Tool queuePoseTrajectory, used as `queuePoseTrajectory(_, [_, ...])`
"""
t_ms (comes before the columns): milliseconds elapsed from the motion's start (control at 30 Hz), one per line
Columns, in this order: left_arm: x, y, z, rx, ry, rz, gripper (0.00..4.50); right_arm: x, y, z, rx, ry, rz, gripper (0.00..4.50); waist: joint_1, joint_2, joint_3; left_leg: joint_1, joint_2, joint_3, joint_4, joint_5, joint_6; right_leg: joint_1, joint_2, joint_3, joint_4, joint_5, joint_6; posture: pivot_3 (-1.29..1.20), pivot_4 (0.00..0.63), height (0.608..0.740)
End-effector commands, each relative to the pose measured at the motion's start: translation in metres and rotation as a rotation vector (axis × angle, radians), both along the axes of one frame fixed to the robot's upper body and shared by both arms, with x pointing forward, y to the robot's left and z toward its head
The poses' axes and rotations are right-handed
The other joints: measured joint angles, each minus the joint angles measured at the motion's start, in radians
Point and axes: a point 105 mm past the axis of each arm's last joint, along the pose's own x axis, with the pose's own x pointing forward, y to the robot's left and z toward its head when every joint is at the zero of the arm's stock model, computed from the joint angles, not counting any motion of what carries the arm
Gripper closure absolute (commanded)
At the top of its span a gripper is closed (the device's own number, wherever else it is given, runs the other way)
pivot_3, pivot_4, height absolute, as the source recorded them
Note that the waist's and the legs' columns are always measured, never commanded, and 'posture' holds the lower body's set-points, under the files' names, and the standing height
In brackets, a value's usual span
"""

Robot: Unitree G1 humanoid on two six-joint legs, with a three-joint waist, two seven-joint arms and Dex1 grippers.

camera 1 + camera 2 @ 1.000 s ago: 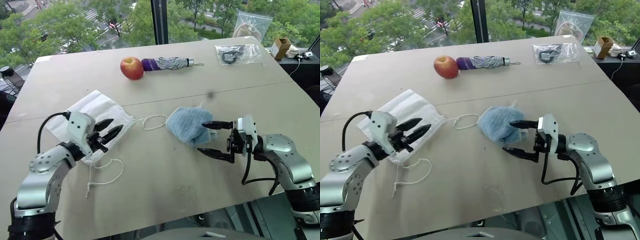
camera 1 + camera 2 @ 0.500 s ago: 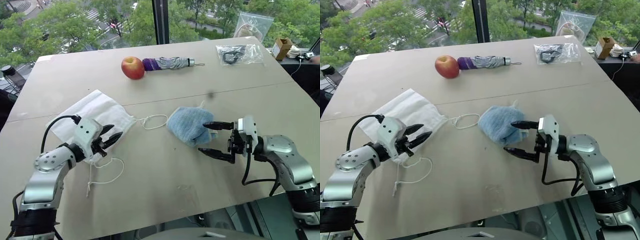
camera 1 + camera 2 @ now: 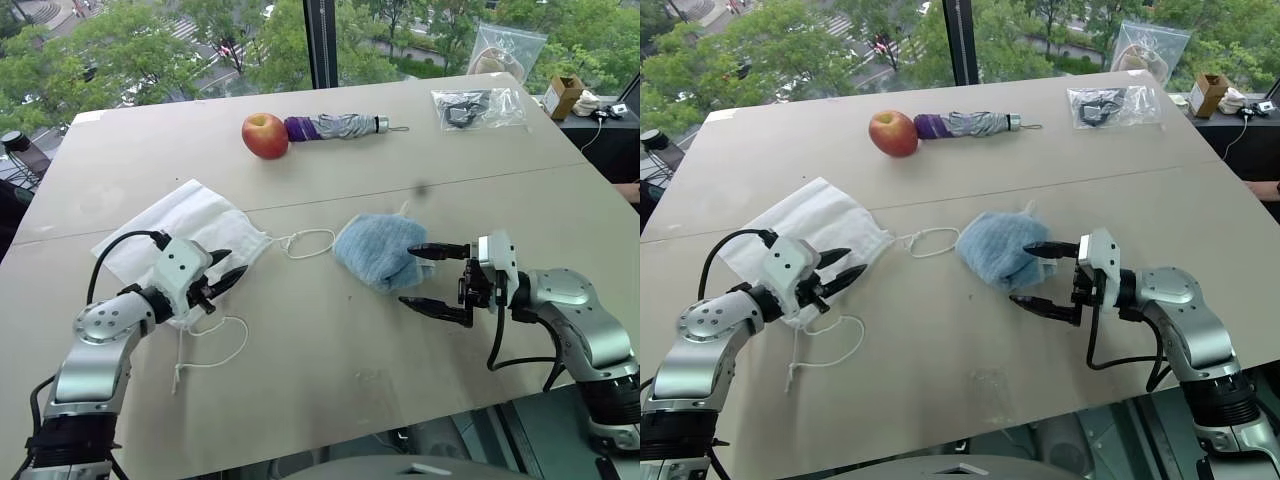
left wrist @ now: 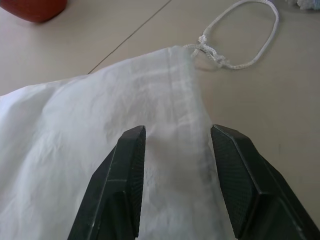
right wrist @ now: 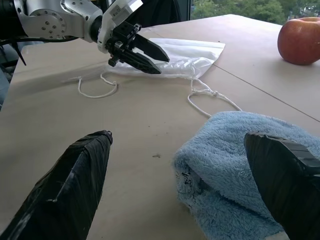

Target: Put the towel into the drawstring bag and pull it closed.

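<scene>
The towel point(image 3: 378, 251) lies bunched at the centre of the frame, outside the drawstring bag point(image 3: 185, 228), which lies flat at centre left with its cords loose. The right gripper point(image 3: 428, 279) has its fingers spread wide, one over the towel's edge, nothing pinched. The left gripper point(image 3: 222, 278) hangs half open over the bag's hemmed mouth, gripping nothing. So the step looks like seizing both; next, I judge, each must close on its cloth. Count: one towel, one bag, one apple point(image 3: 264, 135), one folded umbrella point(image 3: 335, 126), two clear plastic bags point(image 3: 478, 107).
</scene>
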Motion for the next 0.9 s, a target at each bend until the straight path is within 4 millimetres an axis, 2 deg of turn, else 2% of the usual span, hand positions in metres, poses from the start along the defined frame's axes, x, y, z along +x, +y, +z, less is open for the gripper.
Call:
queuePoseTrajectory(33, [0.0021,-0.0022,0.0078,0.023,-0.045,-0.014,2.41,-0.0021,-0.0003,0.0110,0.013,-0.048,0.009,0.00,0.000,0.000,0.000,0.000,0.000,0.000,0.000,0.000,0.000,0.000,0.000,0.000,0.000,0.000,0.000,0.00,0.150,0.740])
queuePoseTrajectory(600, [0.0058,0.0025,0.0015,0.073,-0.044,0.001,2.41,-0.0026,-0.0002,0.0103,0.015,-0.048,0.005,0.00,0.000,0.000,0.000,0.000,0.000,0.000,0.000,0.000,0.000,0.000,0.000,0.000,0.000,0.000,0.000,0.00,0.150,0.740])
queuePoseTrajectory(633, [0.0062,0.0026,0.0015,0.073,-0.044,0.002,2.91,-0.0024,-0.0002,0.0103,0.015,-0.048,0.005,0.00,0.000,0.000,0.000,0.000,0.000,0.000,0.000,0.000,0.000,0.000,0.000,0.000,0.000,0.000,0.000,0.00,0.150,0.740])
queuePoseTrajectory(667, [0.0069,0.0027,0.0017,0.072,-0.045,0.004,3.07,-0.0023,-0.0002,0.0103,0.015,-0.048,0.005,0.00,0.000,0.000,0.000,0.000,0.000,0.000,0.000,0.000,0.000,0.000,0.000,0.000,0.000,0.000,0.000,0.00,0.150,0.740])
queuePoseTrajectory(700, [0.0074,0.0027,0.0020,0.071,-0.046,0.005,3.67,-0.0023,-0.0001,0.0103,0.015,-0.048,0.005,0.00,0.000,0.000,0.000,0.000,0.000,0.000,0.000,0.000,0.000,0.000,0.000,0.000,0.000,0.000,0.000,0.00,0.150,0.740])
queuePoseTrajectory(767, [0.0090,0.0030,0.0031,0.074,-0.051,0.009,4.46,-0.0017,0.0001,0.0105,0.016,-0.049,0.006,0.00,0.000,0.000,0.000,0.000,0.000,0.000,0.000,0.000,0.000,0.000,0.000,0.000,0.000,0.000,0.000,0.00,0.150,0.740])
queuePoseTrajectory(900, [0.0109,0.0040,0.0044,0.082,-0.058,0.016,4.46,-0.0014,0.0007,0.0103,0.017,-0.051,0.007,0.00,0.000,0.000,0.000,0.000,0.000,0.000,0.000,0.000,0.000,0.000,0.000,0.000,0.000,0.000,0.000,0.00,0.150,0.740])
